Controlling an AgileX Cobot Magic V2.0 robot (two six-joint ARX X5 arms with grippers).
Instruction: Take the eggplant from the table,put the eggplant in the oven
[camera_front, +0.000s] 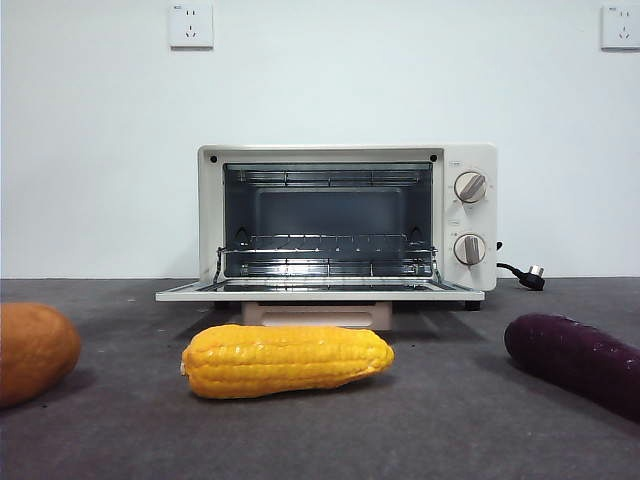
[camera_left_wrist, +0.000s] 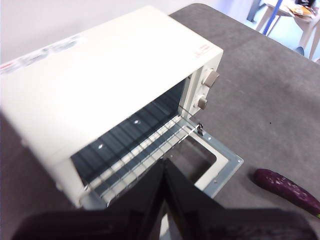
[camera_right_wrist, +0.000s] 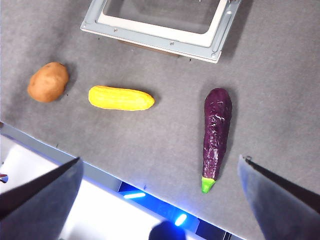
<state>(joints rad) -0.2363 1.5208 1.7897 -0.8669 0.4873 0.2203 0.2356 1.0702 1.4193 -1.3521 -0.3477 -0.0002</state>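
Observation:
The eggplant lies on the table near its front edge, long and dark purple with a green stem cap; it shows low at the right in the front view and small in the left wrist view. The oven stands at the back with its door folded down and the wire rack showing. My right gripper hangs high above the table's front edge, open, with the eggplant below between its jaws. My left gripper is shut and empty, above the oven's open door.
A yellow corn cob lies in front of the oven door. An orange-brown rounded vegetable sits at the far left. A black power plug lies to the right of the oven.

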